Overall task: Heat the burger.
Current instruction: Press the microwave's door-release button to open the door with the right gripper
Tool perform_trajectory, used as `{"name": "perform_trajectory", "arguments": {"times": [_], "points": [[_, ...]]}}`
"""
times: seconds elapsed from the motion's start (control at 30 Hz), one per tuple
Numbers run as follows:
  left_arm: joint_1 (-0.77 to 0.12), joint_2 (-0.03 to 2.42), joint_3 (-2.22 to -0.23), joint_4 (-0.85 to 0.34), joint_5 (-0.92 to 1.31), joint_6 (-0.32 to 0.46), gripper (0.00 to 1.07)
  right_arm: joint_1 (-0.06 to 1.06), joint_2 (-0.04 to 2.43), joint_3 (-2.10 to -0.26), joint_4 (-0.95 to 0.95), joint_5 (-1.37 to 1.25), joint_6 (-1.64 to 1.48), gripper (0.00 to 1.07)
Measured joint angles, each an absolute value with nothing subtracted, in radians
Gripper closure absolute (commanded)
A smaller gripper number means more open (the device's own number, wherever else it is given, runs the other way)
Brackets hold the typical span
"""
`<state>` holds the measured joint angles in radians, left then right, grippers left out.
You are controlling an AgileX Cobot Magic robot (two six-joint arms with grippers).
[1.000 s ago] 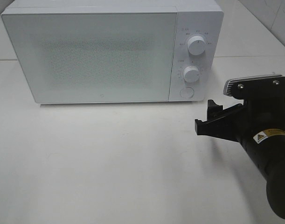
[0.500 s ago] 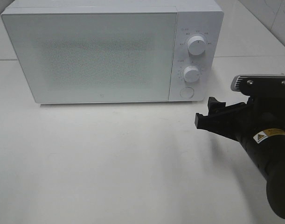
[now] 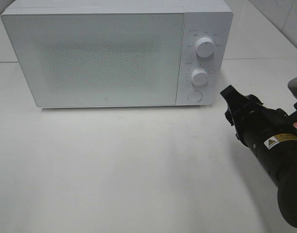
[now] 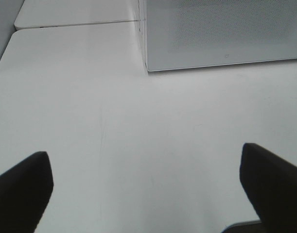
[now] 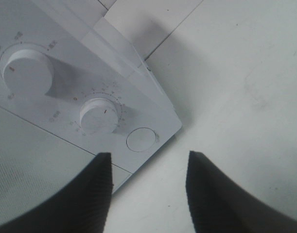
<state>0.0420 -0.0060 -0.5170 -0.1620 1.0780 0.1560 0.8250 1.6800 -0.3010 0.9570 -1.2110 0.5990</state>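
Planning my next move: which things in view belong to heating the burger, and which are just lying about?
Job: microwave, door shut; its upper knob, lower knob and round button; right end effector facing the button. No burger in view.
Just there: left end effector, open above the table.

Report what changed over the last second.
The right pincer rolled onto its side and lined up with the microwave's round button, its jaws apart, gripping nothing. The microwave stayed put, its door shut.
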Motion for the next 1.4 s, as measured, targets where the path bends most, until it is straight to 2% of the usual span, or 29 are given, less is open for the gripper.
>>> {"name": "perform_trajectory", "arguments": {"times": [0.1,0.17,0.2,0.27,0.3,0.37,0.43,0.73,1.03,1.4], "points": [[0.042,-0.006,-0.517,-0.162,1.078,0.156,0.09,0.825,1.68,-0.301,0.957,-1.211,0.636,0.72],[0.042,-0.006,-0.517,-0.162,1.078,0.156,0.09,0.825,1.68,-0.301,0.957,-1.211,0.791,0.88],[0.042,-0.006,-0.517,-0.162,1.078,0.156,0.09,0.825,1.68,-0.301,0.957,-1.211,0.791,0.88],[0.042,-0.006,-0.517,-0.162,1.078,0.156,0.09,0.825,1.68,-0.301,0.957,-1.211,0.875,0.97],[0.042,-0.006,-0.517,-0.162,1.078,0.156,0.09,0.825,1.68,-0.301,0.957,-1.211,0.875,0.97],[0.042,-0.006,-0.517,-0.162,1.078,0.156,0.09,0.825,1.68,-0.301,0.957,-1.201,0.947,1.05],[0.042,-0.006,-0.517,-0.162,1.078,0.156,0.09,0.825,1.68,-0.302,0.957,-1.192,0.97,1.07],[0.042,-0.006,-0.517,-0.162,1.078,0.156,0.09,0.825,1.681,-0.303,0.958,-1.158,1.159,1.07],[0.042,-0.006,-0.517,-0.162,1.078,0.156,0.09,0.825,1.741,-0.305,0.958,-1.158,1.228,1.07],[0.042,-0.006,-0.517,-0.162,1.078,0.156,0.09,0.825,1.826,-0.391,0.957,-1.157,1.255,1.07]]}}
